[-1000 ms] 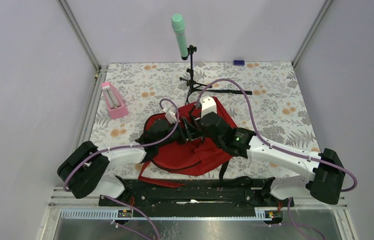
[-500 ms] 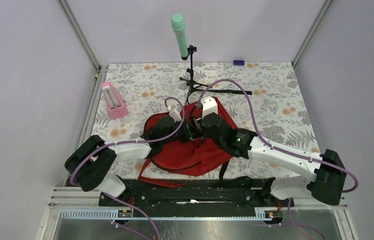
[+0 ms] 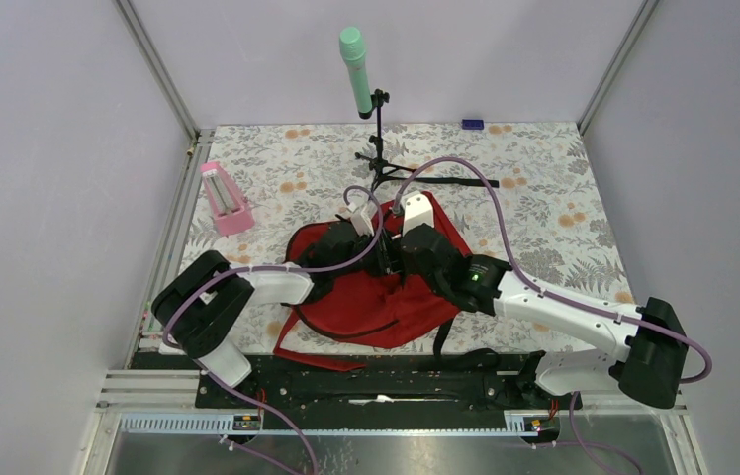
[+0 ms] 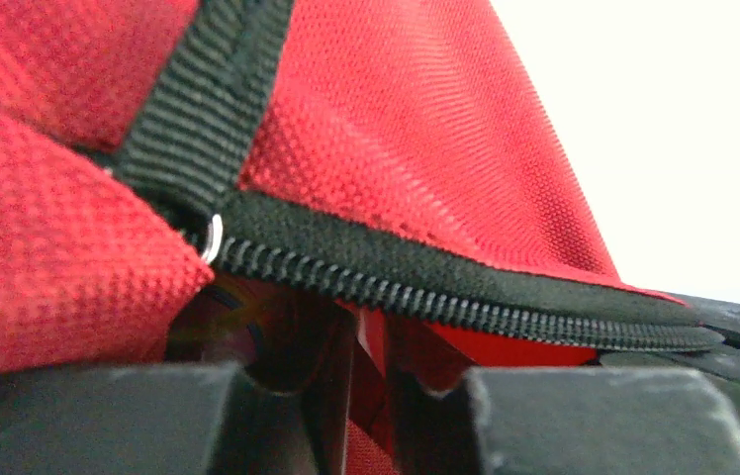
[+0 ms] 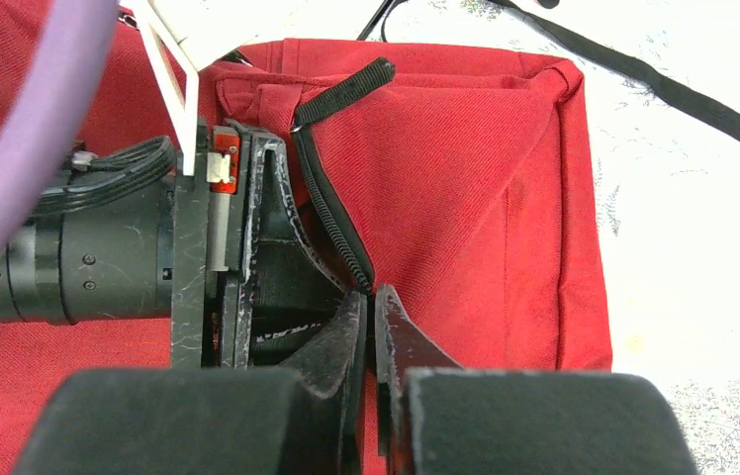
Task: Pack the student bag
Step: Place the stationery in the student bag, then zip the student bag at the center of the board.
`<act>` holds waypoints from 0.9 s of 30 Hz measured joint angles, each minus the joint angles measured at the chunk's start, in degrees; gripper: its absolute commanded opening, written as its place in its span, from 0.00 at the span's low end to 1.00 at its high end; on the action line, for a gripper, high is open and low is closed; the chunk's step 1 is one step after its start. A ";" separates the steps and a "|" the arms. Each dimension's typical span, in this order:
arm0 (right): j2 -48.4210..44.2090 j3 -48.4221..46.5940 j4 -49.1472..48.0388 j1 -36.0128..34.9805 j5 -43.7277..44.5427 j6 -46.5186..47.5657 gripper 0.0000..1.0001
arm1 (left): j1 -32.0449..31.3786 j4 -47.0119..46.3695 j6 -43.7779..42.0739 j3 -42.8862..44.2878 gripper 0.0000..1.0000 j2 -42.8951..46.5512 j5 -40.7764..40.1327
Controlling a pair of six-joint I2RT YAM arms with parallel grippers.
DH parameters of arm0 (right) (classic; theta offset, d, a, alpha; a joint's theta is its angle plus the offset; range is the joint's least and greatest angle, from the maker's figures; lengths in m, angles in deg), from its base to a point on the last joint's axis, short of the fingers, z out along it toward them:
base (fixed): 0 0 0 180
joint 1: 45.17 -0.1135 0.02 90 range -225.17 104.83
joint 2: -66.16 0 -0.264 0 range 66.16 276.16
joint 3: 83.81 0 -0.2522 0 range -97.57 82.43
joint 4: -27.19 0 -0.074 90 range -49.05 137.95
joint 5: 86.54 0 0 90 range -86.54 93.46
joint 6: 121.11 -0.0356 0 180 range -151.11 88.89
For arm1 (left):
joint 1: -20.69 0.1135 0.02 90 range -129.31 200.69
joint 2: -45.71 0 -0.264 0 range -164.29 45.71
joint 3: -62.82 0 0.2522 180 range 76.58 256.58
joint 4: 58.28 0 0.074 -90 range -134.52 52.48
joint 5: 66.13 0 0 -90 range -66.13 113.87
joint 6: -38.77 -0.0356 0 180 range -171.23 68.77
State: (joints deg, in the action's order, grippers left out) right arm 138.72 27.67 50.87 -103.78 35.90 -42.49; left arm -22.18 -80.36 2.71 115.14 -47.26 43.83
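The student bag (image 3: 376, 302), a dark-red fabric backpack with black zippers, lies in the middle of the flowered table. Both grippers meet at its upper edge. My left gripper (image 3: 376, 254) is slightly open in the bag's opening just under the black zipper (image 4: 445, 297), shown close up in the left wrist view (image 4: 371, 351). My right gripper (image 3: 408, 243) is shut on the bag's zippered edge (image 5: 331, 213), its fingertips pinched together (image 5: 370, 302). The left gripper's body (image 5: 99, 257) sits right beside it. The inside of the bag is dark and its contents are hidden.
A pink box-like item (image 3: 225, 199) lies at the table's left. A green microphone (image 3: 354, 57) on a black stand (image 3: 379, 148) stands behind the bag. A small blue object (image 3: 472, 124) is at the far edge. A loose black strap (image 5: 643, 74) trails right.
My left arm has shifted slightly right, keeping its gripper beside the right gripper at the bag's edge. The right arm has barely moved.
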 measured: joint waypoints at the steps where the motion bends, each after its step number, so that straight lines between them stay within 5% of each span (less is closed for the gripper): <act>1: -0.24 0.00 0.22 0.00 0.04 -0.04 0.21 | -0.02 0.15 -0.79 0.00 0.37 0.15 -0.04; 5: -1.11 -0.07 1.77 0.00 0.81 -1.16 0.72 | -0.09 1.64 -3.91 -0.28 0.73 3.08 -1.22; 6: -1.38 -0.17 2.27 0.04 0.98 -1.79 0.81 | -0.07 2.19 -4.68 -0.83 0.92 4.70 -2.34; 9: -3.06 -1.75 6.05 1.44 0.94 -3.34 0.93 | 0.57 4.11 -6.88 -3.91 0.99 9.88 -5.86; 18: -13.09 -0.26 17.22 20.28 -2.56 -11.45 1.00 | 0.24 13.64 -12.44 -11.80 0.99 28.44 -17.18; 27: -26.49 12.90 28.28 49.81 -6.80 -20.87 1.00 | 6.64 29.88 -16.24 -11.45 0.99 45.03 -19.61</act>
State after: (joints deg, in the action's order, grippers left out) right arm 112.23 40.56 79.15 -53.97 29.11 -63.36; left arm -15.53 -50.48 -13.53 103.69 -2.23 24.23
